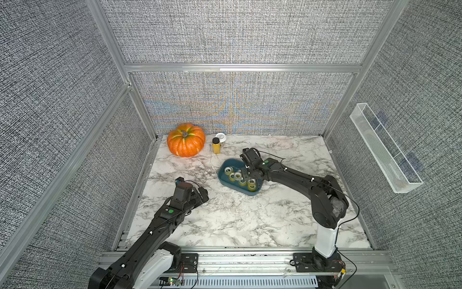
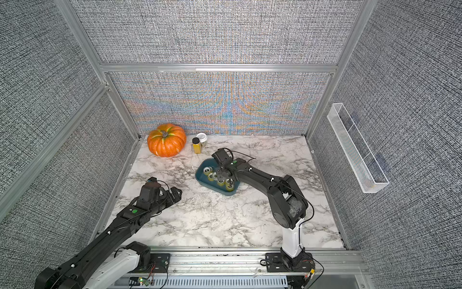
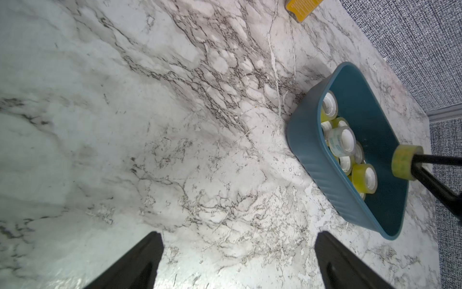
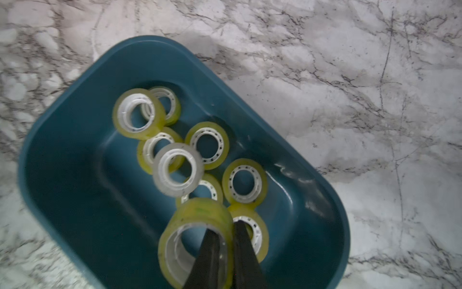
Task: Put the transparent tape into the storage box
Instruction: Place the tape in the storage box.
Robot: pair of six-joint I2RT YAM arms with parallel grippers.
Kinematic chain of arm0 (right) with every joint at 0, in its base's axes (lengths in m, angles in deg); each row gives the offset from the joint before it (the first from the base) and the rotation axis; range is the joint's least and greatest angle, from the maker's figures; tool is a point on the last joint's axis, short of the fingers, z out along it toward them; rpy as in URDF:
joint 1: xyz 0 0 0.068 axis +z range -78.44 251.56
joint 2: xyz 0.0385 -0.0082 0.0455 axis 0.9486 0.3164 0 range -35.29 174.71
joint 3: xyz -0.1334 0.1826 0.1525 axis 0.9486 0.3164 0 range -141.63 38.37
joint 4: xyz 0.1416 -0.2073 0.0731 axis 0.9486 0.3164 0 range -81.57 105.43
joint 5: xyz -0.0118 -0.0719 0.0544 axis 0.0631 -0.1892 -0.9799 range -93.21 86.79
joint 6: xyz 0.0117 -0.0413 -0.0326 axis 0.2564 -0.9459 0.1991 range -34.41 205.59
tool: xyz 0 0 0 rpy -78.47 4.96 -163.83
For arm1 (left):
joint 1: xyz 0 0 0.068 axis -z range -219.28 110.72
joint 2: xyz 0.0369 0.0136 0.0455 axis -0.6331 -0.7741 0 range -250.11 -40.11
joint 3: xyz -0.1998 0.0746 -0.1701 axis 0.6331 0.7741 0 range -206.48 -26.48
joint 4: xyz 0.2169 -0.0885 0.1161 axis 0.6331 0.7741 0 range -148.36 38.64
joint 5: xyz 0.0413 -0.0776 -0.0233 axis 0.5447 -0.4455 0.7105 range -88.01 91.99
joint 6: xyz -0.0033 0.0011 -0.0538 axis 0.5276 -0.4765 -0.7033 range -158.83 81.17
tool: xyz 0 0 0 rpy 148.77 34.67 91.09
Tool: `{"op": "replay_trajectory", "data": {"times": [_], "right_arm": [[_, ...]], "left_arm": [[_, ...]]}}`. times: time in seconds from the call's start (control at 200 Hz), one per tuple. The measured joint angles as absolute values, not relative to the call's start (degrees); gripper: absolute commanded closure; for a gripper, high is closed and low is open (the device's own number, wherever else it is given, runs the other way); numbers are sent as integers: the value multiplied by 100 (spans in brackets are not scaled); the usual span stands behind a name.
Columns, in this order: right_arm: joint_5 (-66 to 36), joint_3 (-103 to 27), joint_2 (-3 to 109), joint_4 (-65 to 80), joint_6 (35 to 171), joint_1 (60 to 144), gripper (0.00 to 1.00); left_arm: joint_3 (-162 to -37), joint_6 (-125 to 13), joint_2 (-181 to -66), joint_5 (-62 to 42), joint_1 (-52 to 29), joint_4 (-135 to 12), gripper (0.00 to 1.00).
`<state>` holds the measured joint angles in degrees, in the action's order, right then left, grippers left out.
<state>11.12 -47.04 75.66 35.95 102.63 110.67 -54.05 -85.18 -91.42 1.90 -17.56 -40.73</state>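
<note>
The transparent tape roll (image 4: 200,220) is pinched by the right gripper (image 4: 225,226), with one finger passed through the core and the other pressed on the outer wrap, so the jaws are closed on the roll's wall. The roll is held above the storage box (image 4: 62,150), over the part where the loose rolls (image 4: 207,145) are heaped. The box is set on the marble table (image 1: 225,220), near the centre. The left gripper (image 3: 238,234) is spread open and empty at the near left, well apart from the box.

Several risks can be judged from here:
- If the roll is released onto the heap, it could be tipped on edge and rolled over the shallow wall.
- The roll could be dragged back out on the finger threaded through its core when the arm is raised.
- The clearance above the heap is hard to read, perhaps slight, so a further descent might see the rolls struck and the light box shoved
</note>
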Motion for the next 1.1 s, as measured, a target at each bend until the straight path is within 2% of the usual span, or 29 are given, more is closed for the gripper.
{"op": "replay_trajectory", "data": {"times": [0.28, 0.315, 0.4, 0.455, 0.646, 0.796, 0.841, 1.096], "right_arm": [[1024, -5104, 8303, 3510, 9937, 10857, 88], [1013, -5141, 8375, 3497, 9911, 10846, 82], [980, -5226, 8495, 3477, 9878, 10838, 57], [978, -5263, 8548, 3480, 9852, 10835, 45], [976, -5178, 8392, 3486, 9813, 10864, 26], [1188, -4920, 7682, 3434, 9785, 10875, 9], [1313, -4776, 7383, 3381, 9769, 10875, 1], [2301, -3351, 5321, 2798, 9889, 10853, 1]], "left_arm": [[-5421, -8500, -9297, 192, -1756, -4112, 0], [-5432, -8489, -9326, 192, -1756, -4114, 0], [-5443, -8470, -9383, 192, -1756, -4152, 0], [-5464, -8457, -9429, 194, -1756, -4158, 0], [-5550, -8415, -9516, 236, -1756, -4160, 0], [-5738, -8339, -9359, 483, -1756, -4082, 0], [-5797, -8288, -9256, 566, -1756, -4073, 0], [-5696, -8103, -8434, 1407, -1756, -4324, 1]]}}
